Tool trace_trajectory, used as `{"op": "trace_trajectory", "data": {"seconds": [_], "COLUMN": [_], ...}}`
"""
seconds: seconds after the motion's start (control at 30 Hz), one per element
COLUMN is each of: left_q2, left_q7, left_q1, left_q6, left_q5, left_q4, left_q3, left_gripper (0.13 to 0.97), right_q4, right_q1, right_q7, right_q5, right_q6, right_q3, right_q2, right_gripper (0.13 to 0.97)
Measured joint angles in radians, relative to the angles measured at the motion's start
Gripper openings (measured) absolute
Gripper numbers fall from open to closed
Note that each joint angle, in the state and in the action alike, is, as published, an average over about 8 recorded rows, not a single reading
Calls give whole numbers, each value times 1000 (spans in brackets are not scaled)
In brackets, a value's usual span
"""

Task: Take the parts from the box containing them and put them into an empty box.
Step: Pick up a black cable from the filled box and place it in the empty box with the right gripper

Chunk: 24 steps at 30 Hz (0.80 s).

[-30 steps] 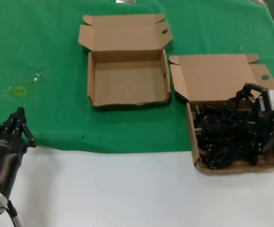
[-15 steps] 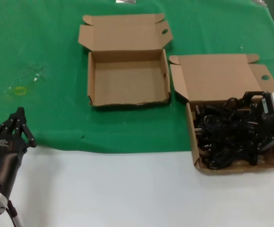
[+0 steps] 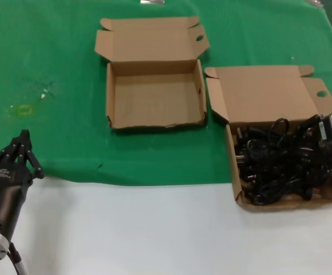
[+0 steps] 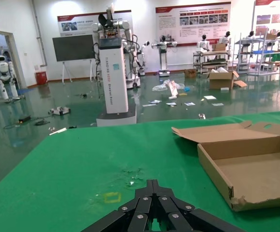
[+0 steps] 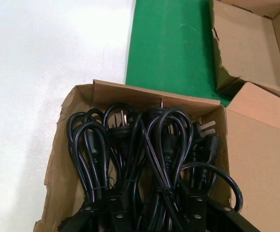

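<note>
From the head camera I see the empty box (image 3: 154,97) at upper centre of the frame on the green cloth (image 3: 51,57), its lid folded back and its tray bare. To the right and lower sits the full box (image 3: 280,149), lid panel open behind it, its front edge on the white table (image 3: 154,229). The cords (image 3: 277,163) fill its tray in a black tangle. My right gripper (image 3: 320,152) is at the right edge of the frame, down among the cords at the tray's right side; I cannot tell how its jaws stand, since black fingers merge with black cable. My left gripper (image 3: 20,152) waits at lower left, at the cloth's near edge, fingertips drawn together to a point.

On the left wrist camera, the left gripper (image 4: 152,212) shows at the bottom centre, fingers closed, nothing between them. The empty box (image 4: 248,166) lies at the right on the cloth (image 4: 82,164).

On the right wrist camera, the cords (image 5: 145,159) lie coiled in the full box (image 5: 70,145), with plug prongs showing near the far wall. The gripper's fingers (image 5: 198,212) reach in at the bottom edge among the loops. A corner of the empty box (image 5: 246,43) is at upper right.
</note>
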Motion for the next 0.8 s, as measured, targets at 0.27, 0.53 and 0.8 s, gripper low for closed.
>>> {"op": "trace_trajectory", "data": {"seconds": [0.27,0.53,0.8], "left_q2": [0,0,0], "left_q7": [-1,0,0], "left_q1": [0,0,0], "left_q6": [0,0,0], "left_q5": [0,0,0], "left_q4": [0,0,0], "left_q3": [0,0,0], "left_gripper": [144,144,144], "right_q4": [7,35,101], "right_q1": [-12,-18,-17], "right_q7": [1,16,66], "right_q5": [-4,-6,-3], "right_q6": [0,-3,-21], "right_q3": [13,26,46], "right_q2": [2,12,38], "right_gripper": [379,265,216]}}
